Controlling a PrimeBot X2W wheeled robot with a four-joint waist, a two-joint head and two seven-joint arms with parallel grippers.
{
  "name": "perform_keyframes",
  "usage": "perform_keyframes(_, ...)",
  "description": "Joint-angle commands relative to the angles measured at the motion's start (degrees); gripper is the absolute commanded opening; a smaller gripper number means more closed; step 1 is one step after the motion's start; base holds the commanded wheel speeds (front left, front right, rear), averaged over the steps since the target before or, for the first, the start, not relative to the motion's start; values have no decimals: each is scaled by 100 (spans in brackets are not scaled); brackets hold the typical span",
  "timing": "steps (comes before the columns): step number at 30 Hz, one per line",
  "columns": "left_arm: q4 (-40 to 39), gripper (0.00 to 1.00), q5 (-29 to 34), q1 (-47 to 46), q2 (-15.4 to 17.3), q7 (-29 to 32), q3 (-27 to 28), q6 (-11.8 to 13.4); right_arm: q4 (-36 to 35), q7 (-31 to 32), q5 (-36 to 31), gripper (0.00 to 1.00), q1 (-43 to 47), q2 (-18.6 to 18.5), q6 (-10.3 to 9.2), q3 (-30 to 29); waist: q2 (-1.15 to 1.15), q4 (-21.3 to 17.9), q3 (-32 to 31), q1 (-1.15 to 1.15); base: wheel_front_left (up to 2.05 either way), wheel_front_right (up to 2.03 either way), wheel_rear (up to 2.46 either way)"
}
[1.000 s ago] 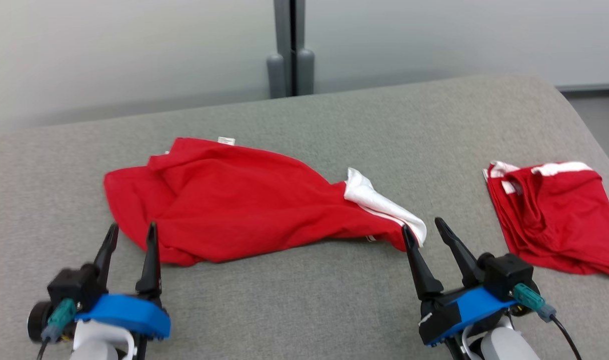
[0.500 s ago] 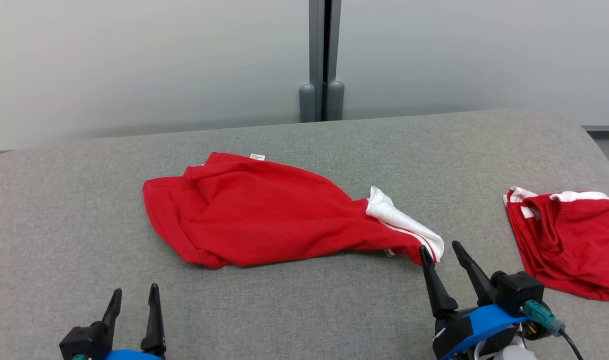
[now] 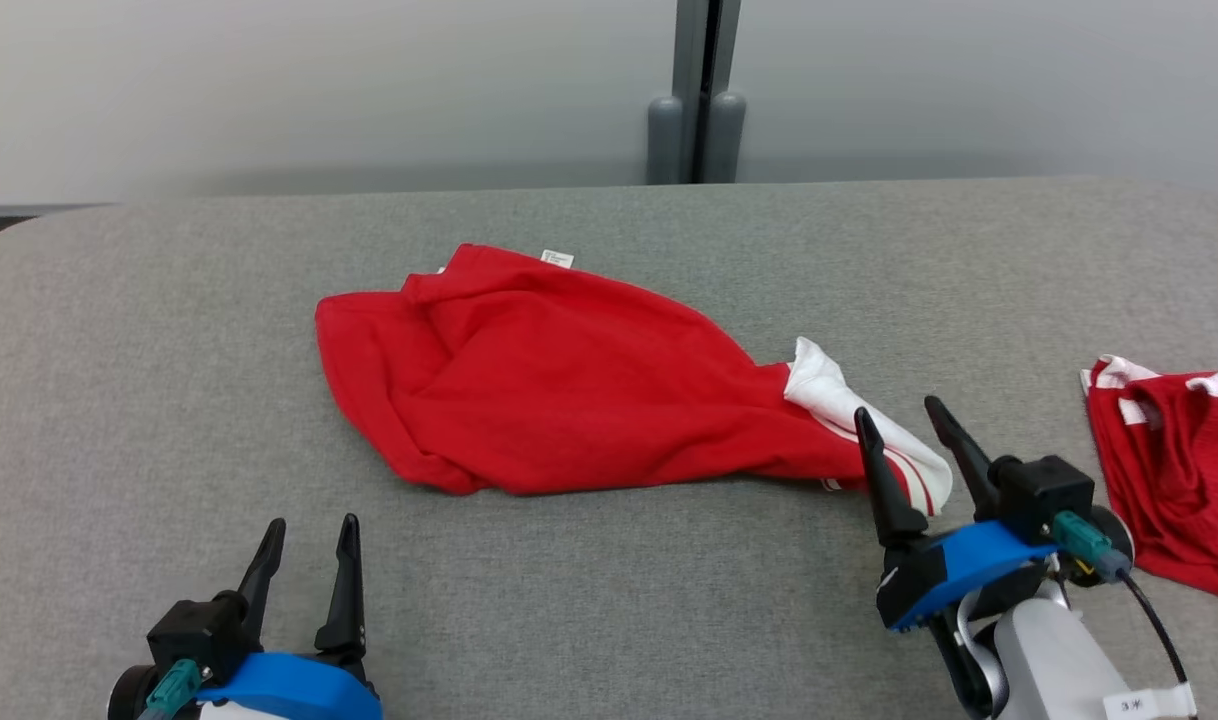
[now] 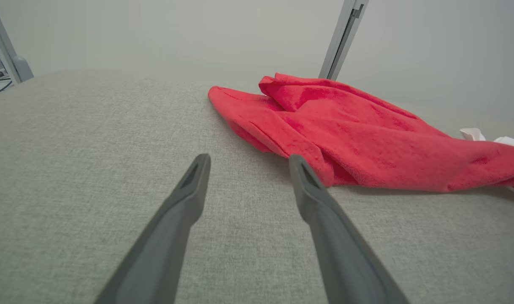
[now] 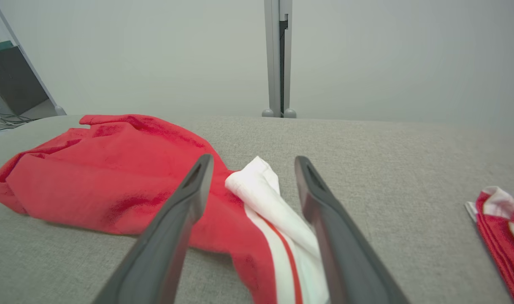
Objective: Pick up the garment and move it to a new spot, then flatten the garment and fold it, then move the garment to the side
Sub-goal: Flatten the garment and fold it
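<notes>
Our right claw (image 3: 894, 405) stands spread wide, its two dark fingers well apart and nothing pinched between them; in the right wrist view those fingers straddle the white striped end (image 5: 265, 194) of the red garment (image 3: 569, 390), one finger over the red cloth and the other over the white; whether the tips touch the cloth we cannot tell. Our left claw (image 3: 313, 520) is likewise fully parted and holds nothing; it hangs over bare grey bench (image 3: 149, 400) near the garment's left end, and in the left wrist view its right finger points at the nearest red fold, with no bench showing between the tip and the cloth.

Outward from the claws, the garment lies crumpled across the middle of the bench, broad and bunched at our left and narrowing towards our right, where the white end with its thin red stripes trails off; a small white label (image 3: 557, 258) sticks out at its far edge. Well apart from it, at the right side of the bench, a second red garment (image 3: 1179, 460) with white trim lies folded. Beyond the bench, a grey upright post (image 3: 697, 90) splits the pale wall.
</notes>
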Motion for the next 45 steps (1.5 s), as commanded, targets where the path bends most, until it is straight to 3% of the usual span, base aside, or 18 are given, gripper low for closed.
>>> perform_keyframes(1, -12, 100, -64, -113, 74, -14, -63, -9, 120, -2, -106, 100, -197, -24, 3, -79, -1, 221, 230, -1, 0, 0, 0)
perform_keyframes(13, 65, 100, -439, -354, 306, -13, -282, -10, 1872, -2, -925, 100, -1204, -27, 3, -804, -1, 644, 618, -1, 0, 0, 0)
perform_keyframes(14, 63, 100, -463, -366, 309, -14, -277, -10, 1912, -2, -963, 89, -1225, -27, 3, -833, -1, 646, 628, -1, 0, 0, 0)
perform_keyframes(15, 57, 100, -478, -377, 315, -14, -279, -10, 1936, -2, -987, 71, -1235, -26, 2, -851, -1, 641, 635, -1, 0, 0, 0)
perform_keyframes(17, 50, 100, -482, -384, 314, -14, -274, -10, 1964, -2, -1014, 0, -1238, -29, 2, -895, -1, 616, 637, -1, 0, 0, 0)
perform_keyframes(23, 21, 100, -468, -379, 284, -14, -309, -10, 1744, -3, -1010, 0, -1259, -26, 2, -984, -1, 528, 603, -1, 0, 0, 0)
perform_keyframes(31, 29, 100, -472, -366, 211, -13, -396, -10, 535, -3, -989, 0, -1305, -24, 3, -1160, -1, 530, 520, -1, 0, 0, 0)
perform_keyframes(40, 219, 100, -486, -333, 27, -14, -614, -10, -297, -2, -1850, 0, -2657, -27, 2, -1223, -1, 1070, 275, -1, 0, 0, 0)
perform_keyframes(45, 346, 100, -433, -243, -92, -14, -638, -10, -398, -3, -2275, 0, -3685, -23, 2, -811, -1, 1389, 60, -1, 0, 0, 0)
